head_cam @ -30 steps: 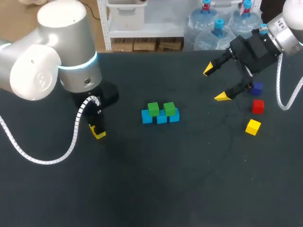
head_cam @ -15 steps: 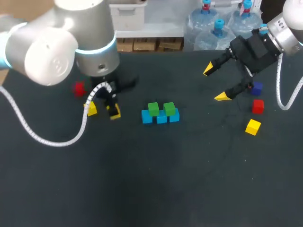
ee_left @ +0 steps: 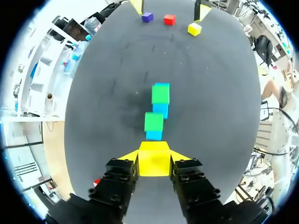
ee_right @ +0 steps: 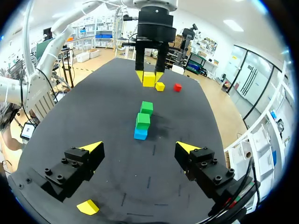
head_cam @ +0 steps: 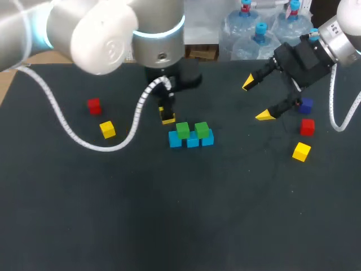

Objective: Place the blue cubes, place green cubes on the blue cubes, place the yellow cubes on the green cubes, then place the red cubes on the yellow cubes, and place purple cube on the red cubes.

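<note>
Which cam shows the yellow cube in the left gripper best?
Left wrist view: the yellow cube sits large and centred, clamped in the left gripper. Head view shows only a sliver of it under the arm; right wrist view shows it small and distant.

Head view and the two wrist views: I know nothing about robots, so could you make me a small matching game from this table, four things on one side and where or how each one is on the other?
Things:
1. left gripper
2. right gripper
3. green cubes
4. purple cube

Place or state:
A. sitting on top of the blue cubes
B. open, holding nothing
C. shut on a yellow cube
D. lying loose near a red cube

Pairs: 1-C, 2-B, 3-A, 4-D
</note>
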Controlling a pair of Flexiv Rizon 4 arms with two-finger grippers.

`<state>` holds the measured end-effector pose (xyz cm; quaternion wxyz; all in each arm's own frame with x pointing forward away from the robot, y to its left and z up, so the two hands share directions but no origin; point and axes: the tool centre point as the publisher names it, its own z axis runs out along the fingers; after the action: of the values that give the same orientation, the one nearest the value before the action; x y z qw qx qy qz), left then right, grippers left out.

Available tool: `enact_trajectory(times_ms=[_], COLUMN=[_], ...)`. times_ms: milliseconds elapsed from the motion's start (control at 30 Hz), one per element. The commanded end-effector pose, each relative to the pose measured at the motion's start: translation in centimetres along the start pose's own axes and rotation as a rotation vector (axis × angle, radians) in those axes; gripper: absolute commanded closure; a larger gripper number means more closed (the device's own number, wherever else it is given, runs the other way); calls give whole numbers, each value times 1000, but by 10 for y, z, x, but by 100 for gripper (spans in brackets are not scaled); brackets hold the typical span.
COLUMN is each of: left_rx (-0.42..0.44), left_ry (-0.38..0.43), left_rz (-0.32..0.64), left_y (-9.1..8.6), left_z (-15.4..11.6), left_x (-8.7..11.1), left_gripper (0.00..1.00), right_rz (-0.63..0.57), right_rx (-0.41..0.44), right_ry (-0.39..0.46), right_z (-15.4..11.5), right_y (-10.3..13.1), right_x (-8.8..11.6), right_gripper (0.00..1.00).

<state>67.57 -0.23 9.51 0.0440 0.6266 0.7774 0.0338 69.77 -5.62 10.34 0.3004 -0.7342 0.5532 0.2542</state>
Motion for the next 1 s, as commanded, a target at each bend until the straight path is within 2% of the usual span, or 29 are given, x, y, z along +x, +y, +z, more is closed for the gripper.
enact_trajectory(times_ms=[33,300,567,1000], left_rx=[5,42,76,25], left_ry=[93,111,87,61], left_rz=[1,2,-20,8], left_y=[3,-7,-27,-37], left_z=[-1,5,17,14], left_x=[-20,-39,-41,-56], left_gripper=[100,100,100,100], right_rz=[-1,-1,-1,-1], right_rx=[1,1,1,1], right_ry=[-1,-1,-1,-1], right_z=[0,0,0,0], right_y=[0,0,0,0], right_x=[0,0,0,0], right_gripper=[0,0,0,0])
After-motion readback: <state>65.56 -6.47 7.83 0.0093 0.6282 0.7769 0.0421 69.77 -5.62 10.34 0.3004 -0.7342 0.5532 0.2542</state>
